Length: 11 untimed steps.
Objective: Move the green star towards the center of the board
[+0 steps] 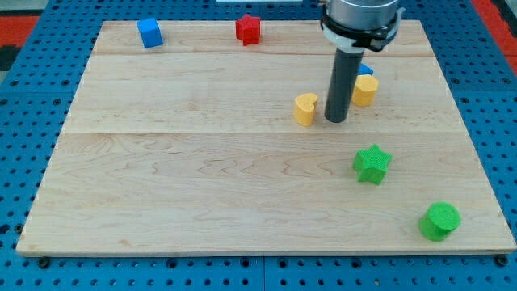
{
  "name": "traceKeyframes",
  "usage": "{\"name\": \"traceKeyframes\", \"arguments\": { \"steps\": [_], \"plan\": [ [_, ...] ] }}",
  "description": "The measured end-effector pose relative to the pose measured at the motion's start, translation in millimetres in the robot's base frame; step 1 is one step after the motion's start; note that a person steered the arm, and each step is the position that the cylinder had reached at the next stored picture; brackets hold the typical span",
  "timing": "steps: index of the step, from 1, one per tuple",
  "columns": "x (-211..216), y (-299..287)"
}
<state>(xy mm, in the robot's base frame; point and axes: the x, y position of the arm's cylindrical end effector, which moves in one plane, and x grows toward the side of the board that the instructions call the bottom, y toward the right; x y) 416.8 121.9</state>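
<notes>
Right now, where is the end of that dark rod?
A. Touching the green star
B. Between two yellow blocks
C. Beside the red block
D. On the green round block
B: my tip sits between the yellow heart-like block and the other yellow block, above the green star.

Single view, high front angle, whole wooden board framed closely

On the surface, my tip stands right of centre, between the yellow heart just left and the yellow block upper right. The green star lies below, and the green cylinder sits at lower right.
</notes>
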Motion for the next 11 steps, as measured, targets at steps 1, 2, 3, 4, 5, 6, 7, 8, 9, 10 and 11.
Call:
{"name": "traceKeyframes", "arguments": {
  "steps": [1,2,3,4,5,6,7,8,9,10,11],
  "plan": [
    [-1,75],
    [-31,89],
    [-52,69],
    [-85,-22],
    [-82,-67],
    [-63,-3],
    [-25,13],
    [-10,-10],
    [-28,-44],
    [-34,-8],
    [-64,-44]
  ]
}}
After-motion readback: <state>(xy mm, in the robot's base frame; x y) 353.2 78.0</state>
